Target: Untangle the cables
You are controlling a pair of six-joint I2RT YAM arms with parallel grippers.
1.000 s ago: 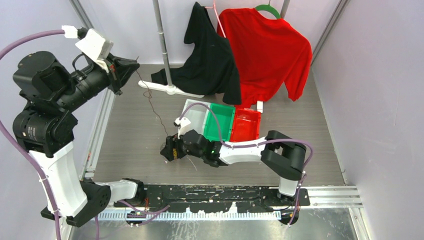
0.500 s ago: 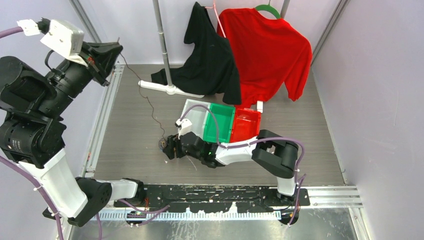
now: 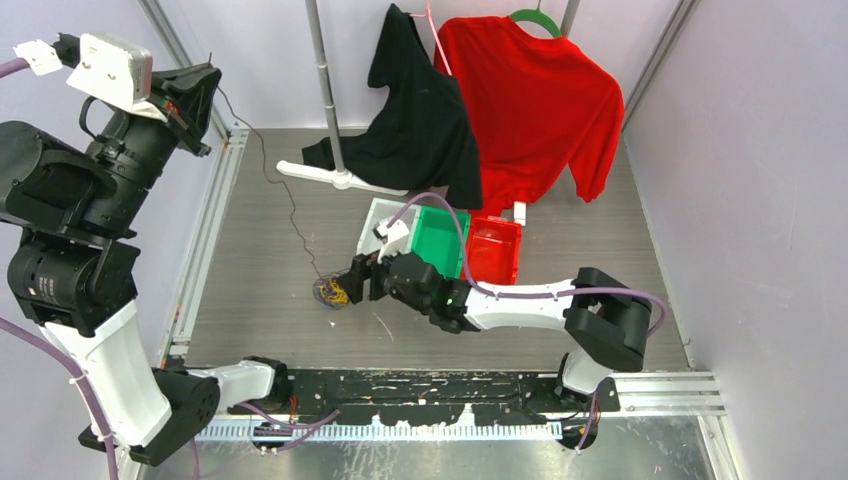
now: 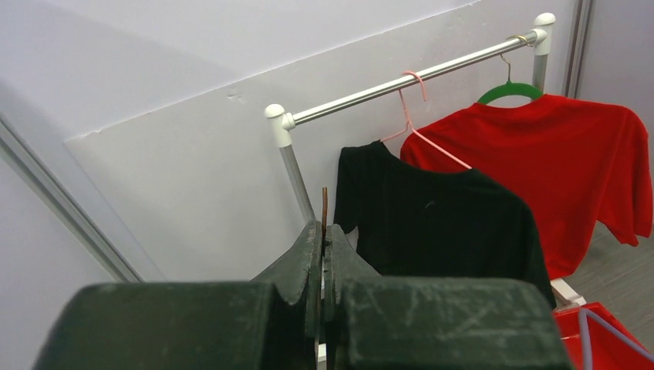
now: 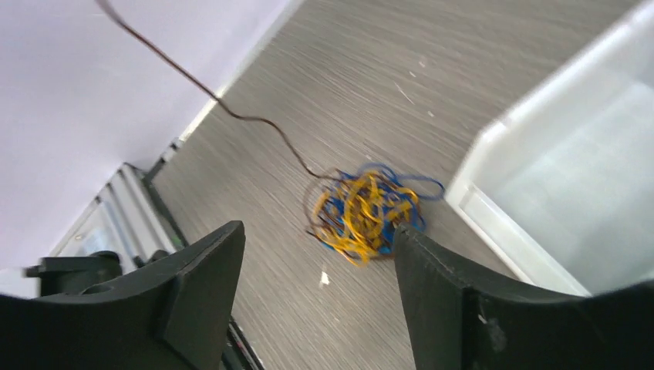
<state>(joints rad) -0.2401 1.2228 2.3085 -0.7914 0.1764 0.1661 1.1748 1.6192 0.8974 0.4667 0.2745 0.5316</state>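
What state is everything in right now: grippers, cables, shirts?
left gripper: shut on the dark brown cable, raised high
right gripper: open, empty, beside the tangle
dark brown cable: strung from the left gripper down into the tangle
tangle: knotted clump, ungripped
black shirt: hanging on a hanger
red shirt: hanging on a hanger

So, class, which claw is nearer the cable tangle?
Right. The right claw is open just beside the tangle; the left claw is raised far back-left, shut on one dark strand.
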